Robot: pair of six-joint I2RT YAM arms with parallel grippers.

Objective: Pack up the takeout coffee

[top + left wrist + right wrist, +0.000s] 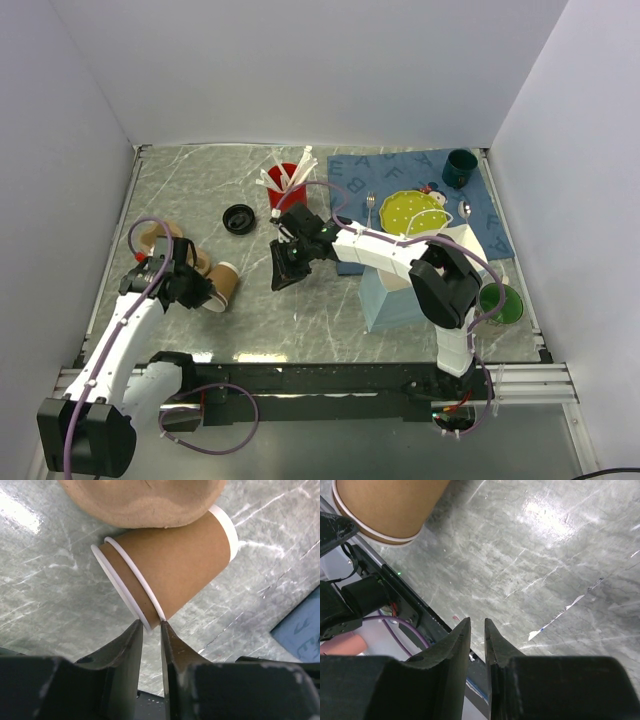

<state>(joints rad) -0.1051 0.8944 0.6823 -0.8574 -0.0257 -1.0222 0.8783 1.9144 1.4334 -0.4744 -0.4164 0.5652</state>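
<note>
Tools: left tool (151, 625) nearly closed, pinching rim of lying paper cup (175, 565); right tool (477, 623) slightly parted, empty.

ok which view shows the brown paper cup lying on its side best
Left wrist: the brown paper cup fills the frame, on its side, white rim between the left pincer tips. The top view shows the cup small; the right wrist view catches only its rim end.

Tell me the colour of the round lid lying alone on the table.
Black; the lid shows best in the top external view.
</note>
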